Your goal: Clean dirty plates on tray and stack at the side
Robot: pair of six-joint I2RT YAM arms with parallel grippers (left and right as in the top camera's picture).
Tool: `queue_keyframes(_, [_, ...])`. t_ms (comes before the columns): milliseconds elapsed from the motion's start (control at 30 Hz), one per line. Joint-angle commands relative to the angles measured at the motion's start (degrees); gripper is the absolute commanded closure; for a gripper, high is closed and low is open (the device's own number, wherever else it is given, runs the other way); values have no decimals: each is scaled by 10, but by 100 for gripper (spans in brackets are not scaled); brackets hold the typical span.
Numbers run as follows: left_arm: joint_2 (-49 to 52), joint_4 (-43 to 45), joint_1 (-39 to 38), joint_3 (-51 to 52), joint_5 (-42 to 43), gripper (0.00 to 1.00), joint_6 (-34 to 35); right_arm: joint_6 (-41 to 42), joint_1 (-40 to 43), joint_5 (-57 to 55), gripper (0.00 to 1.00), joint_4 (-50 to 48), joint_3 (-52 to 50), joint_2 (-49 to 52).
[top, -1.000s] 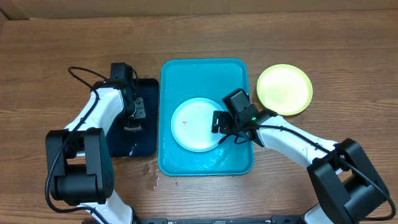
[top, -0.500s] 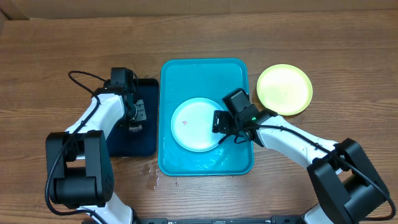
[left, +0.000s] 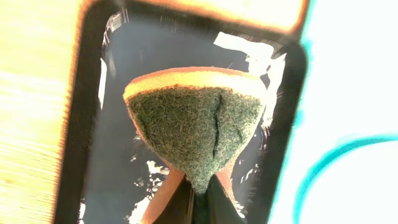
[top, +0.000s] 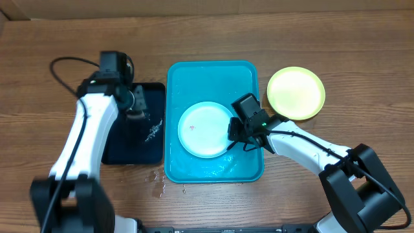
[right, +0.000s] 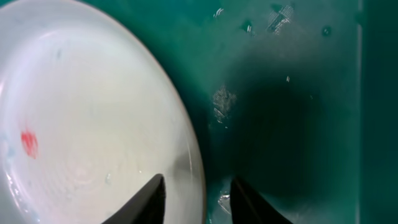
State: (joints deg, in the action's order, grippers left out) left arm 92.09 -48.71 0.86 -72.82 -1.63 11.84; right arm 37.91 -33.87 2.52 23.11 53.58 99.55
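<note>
A white plate [top: 200, 129] lies in the turquoise tray [top: 213, 74], with a red speck [right: 28, 142] on its face. My right gripper [right: 199, 183] straddles the plate's right rim [right: 200, 168], one finger over the plate and one over the tray floor. Its jaws are narrow, but a gap still shows beside the rim. A pale yellow-green plate [top: 295, 92] sits on the table right of the tray. My left gripper [left: 200, 186] is shut on a green-and-orange sponge [left: 193, 130], held above the black tray [left: 93, 155].
The black tray [top: 123, 149] lies left of the turquoise tray and has wet streaks on it. Water drops [top: 158, 178] dot the wood by the turquoise tray's front left corner. The tray floor [right: 292, 124] is wet.
The left arm has swung up and back with the sponge, away from the black tray's surface. The right gripper's jaws have narrowed around the white plate's rim.
</note>
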Motion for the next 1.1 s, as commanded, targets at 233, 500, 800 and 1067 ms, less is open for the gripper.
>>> queue_keyframes(233, [-49, -34, -36, -7, 165, 96, 4, 3, -3, 77, 91, -25, -9, -10])
queue_keyframes(500, [-14, 7, -125, 40, 156, 96, 32, 3, -9, 81, 91, -27, -9, -10])
queue_keyframes(800, [68, 45, -173, 45, 156, 96, 40, 3, -9, 80, 84, -27, -9, -10])
queue_keyframes(1067, [98, 57, -174, 45, 115, 96, 40, 3, -9, 76, 81, -27, -9, -10])
